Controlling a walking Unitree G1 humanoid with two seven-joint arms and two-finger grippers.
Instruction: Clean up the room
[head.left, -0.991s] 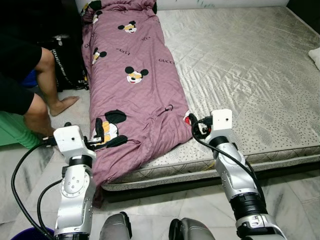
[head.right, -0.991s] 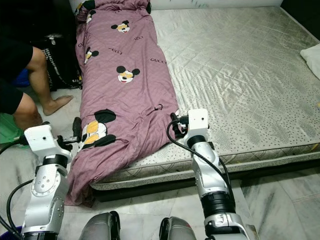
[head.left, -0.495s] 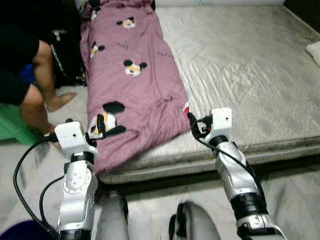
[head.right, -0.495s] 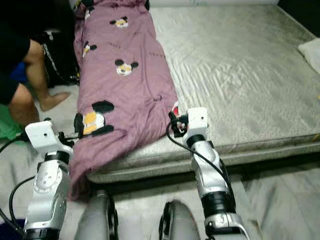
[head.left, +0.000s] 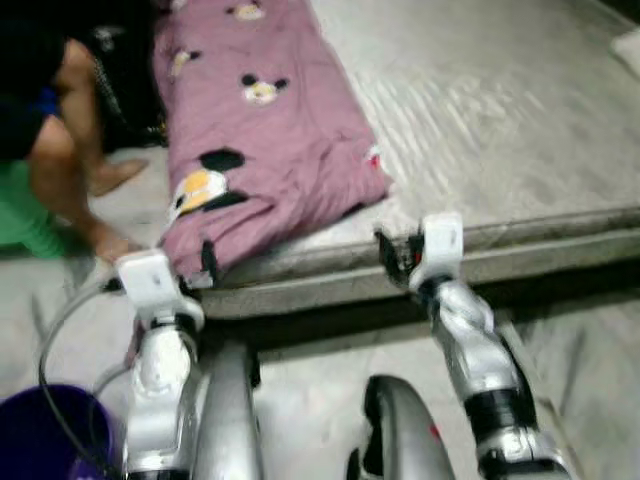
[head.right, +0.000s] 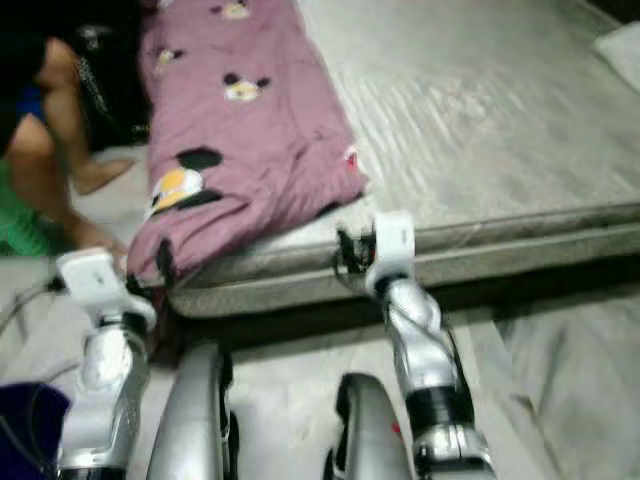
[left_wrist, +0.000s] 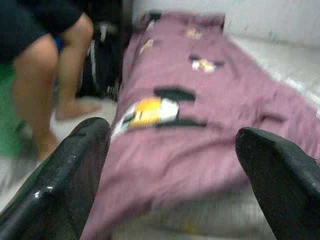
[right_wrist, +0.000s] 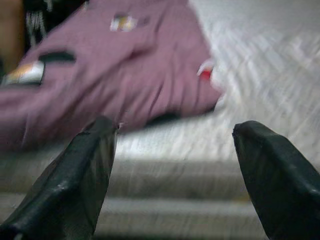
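Observation:
A pink blanket (head.left: 270, 140) printed with cartoon mice lies along the left side of the grey mattress (head.left: 500, 120). Its near end droops over the mattress's front left corner. My left gripper (left_wrist: 172, 135) is open and empty, held just short of that drooping end. My right gripper (right_wrist: 175, 130) is also open and empty, level with the mattress's front edge and a little right of the blanket's red-tagged corner (right_wrist: 206, 71). Neither gripper touches the blanket.
A person's bare legs (head.left: 60, 150) stand on the floor left of the bed, beside a black bag (head.left: 120, 80) and something green (head.left: 20, 210). A purple bucket (head.left: 40, 430) sits by my left arm. A white pillow (head.left: 628, 45) lies at the far right.
The whole view has shifted and blurred, with the bed now higher in the picture. Both grippers were over the blanket's near edge and now hang short of the mattress's front edge.

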